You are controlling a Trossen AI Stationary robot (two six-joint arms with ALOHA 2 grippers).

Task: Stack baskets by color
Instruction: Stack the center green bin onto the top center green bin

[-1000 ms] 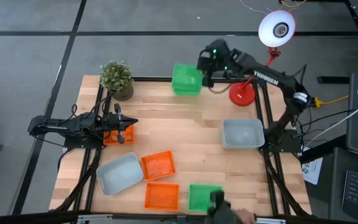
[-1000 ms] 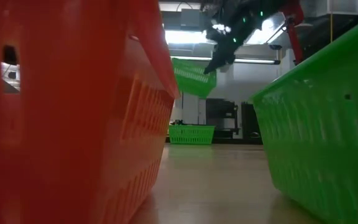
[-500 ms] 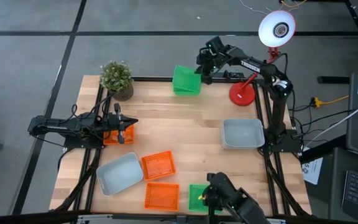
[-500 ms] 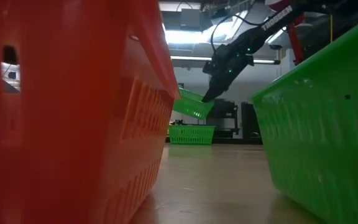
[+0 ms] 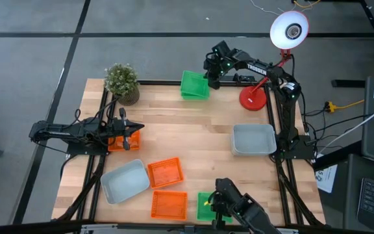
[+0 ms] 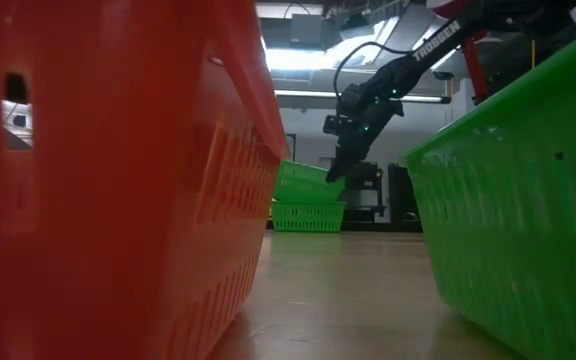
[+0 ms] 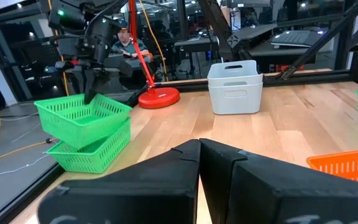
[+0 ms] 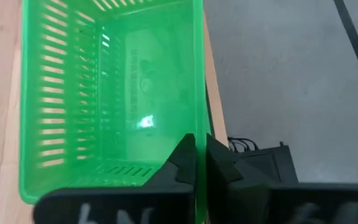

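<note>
Right gripper at the far edge of the table, fingers pinched tight on the rim of a green basket, which sits tilted in the mouth of a second green basket lying flat on the wood. From the left wrist view the upper one is skewed, one end riding high, not yet seated. Risk: if the fingers let go now, the basket may settle crooked or slide off toward the table edge, which is just beside this pair. Pushing down while misaligned could shove the lower basket over the edge, or toward the red lamp base nearby. Left gripper is at the left side of the table, fingers closed, over an orange basket; whether it holds that basket cannot be told. Another green basket waits at the near edge, with two orange ones and a grey one beside it; a second grey basket sits on the right.
</note>
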